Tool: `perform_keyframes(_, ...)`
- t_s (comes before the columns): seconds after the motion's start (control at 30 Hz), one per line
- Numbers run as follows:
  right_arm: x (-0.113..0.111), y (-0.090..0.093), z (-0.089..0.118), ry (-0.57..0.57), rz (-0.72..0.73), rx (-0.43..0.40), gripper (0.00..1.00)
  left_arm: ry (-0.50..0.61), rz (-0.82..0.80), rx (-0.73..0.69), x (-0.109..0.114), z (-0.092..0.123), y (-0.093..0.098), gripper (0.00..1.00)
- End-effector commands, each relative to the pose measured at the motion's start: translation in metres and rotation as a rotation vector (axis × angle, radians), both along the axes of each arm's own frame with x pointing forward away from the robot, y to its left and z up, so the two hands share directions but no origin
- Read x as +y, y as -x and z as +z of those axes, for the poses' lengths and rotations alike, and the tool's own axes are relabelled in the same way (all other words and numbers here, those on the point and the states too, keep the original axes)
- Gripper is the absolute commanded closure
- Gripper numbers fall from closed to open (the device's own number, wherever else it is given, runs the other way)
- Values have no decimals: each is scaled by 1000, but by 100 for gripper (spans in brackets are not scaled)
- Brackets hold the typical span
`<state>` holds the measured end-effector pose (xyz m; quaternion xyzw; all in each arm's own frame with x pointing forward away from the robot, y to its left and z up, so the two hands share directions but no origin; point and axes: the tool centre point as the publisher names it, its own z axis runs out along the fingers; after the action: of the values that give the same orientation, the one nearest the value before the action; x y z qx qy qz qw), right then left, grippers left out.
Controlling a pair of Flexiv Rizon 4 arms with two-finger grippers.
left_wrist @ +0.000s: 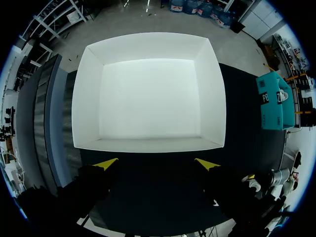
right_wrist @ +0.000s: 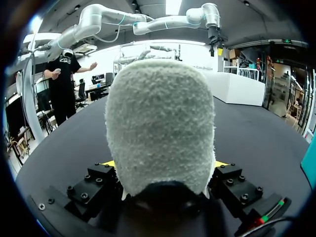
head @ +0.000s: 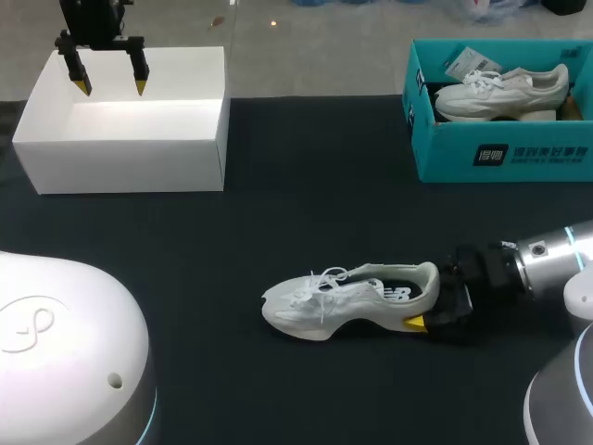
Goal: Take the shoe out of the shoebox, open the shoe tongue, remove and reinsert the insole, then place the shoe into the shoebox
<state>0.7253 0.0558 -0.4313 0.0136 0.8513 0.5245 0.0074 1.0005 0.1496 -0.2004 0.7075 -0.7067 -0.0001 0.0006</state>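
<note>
My right gripper (head: 432,304) is clamped on the heel of the white shoe (head: 343,298), one finger on each side. The shoe rests on its sole on the counter (head: 278,213), toe pointing straight away from that gripper. My left gripper (head: 111,88) hangs with its fingers spread and nothing between them, directly over the white box (head: 120,158) and well apart from the shoe. The teal shoebox (head: 505,158), with a second shoe (head: 500,91) in it, sits off to one side of my right gripper, well apart.

I judge the tongue comes next. To do it well, the right gripper should pin the heel firmly without crushing the collar, so the shoe cannot slide or roll. The left gripper has to come across and drop in behind the laces (head: 326,278). It should pinch only the tongue's top edge — not a lace loop — then draw it up and toward the toe.
</note>
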Motion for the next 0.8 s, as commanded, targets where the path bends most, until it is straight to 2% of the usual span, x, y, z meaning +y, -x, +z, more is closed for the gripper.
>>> perform_keyframes(0.03, -1, 2, -4, 4, -2, -1, 100, 0, 0, 0, 0, 0, 0, 0)
perform_keyframes(0.3, -1, 2, -4, 4, -2, -1, 100, 0, 0, 0, 0, 0, 0, 0)
perform_keyframes(0.4, -1, 2, -4, 4, -2, -1, 100, -56, 54, 21, -7, 2, 7, 0)
perform_keyframes(0.5, -1, 2, -4, 4, -2, -1, 100, -122, 81, 36, -18, 0, 14, 0)
perform_keyframes(0.67, -1, 2, -4, 4, -2, -1, 100, -156, 99, -10, -44, -1, 33, 0)
perform_keyframes(0.8, -1, 2, -4, 4, -2, -1, 100, -130, 83, -71, -66, 3, 51, 0)
